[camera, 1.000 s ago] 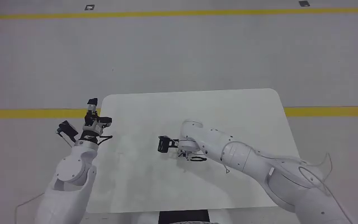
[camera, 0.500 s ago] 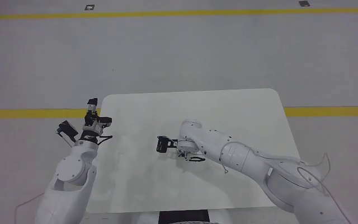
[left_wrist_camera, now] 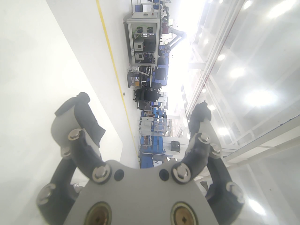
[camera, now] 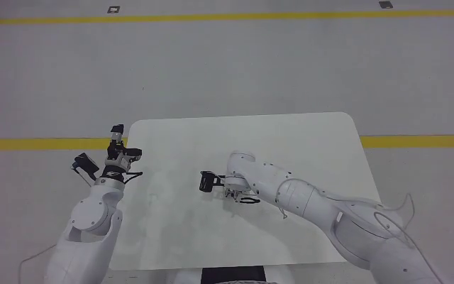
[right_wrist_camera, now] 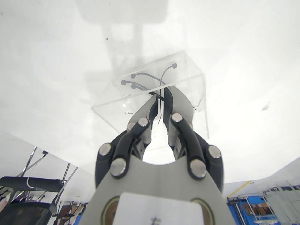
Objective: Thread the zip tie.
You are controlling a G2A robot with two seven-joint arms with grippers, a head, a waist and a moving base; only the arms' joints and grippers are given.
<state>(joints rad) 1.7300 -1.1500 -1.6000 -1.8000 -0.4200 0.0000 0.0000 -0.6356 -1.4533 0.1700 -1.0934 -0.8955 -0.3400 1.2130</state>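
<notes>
- The right gripper [right_wrist_camera: 160,95] was out over the middle of the white table [camera: 305,135], its tips at the rim of a clear box [right_wrist_camera: 199,90] that stood on the tabletop.
- Its jaws were all but closed, closing on one thin black zip tie [right_wrist_camera: 160,105]. The strand ran down between the ribbed pads [right_wrist_camera: 166,111] toward the palm.
- Three or so more ties [right_wrist_camera: 143,74] lay curled inside the box, their square heads pointing away from the gripper.
- I could not tell whether the tail of the tie between the jaws had gone through any head.
- The left gripper [left_wrist_camera: 140,111] hung by the table's left edge, well apart from the box.
- Its fingers [left_wrist_camera: 80,118] were spread wide with nothing between them.
</notes>
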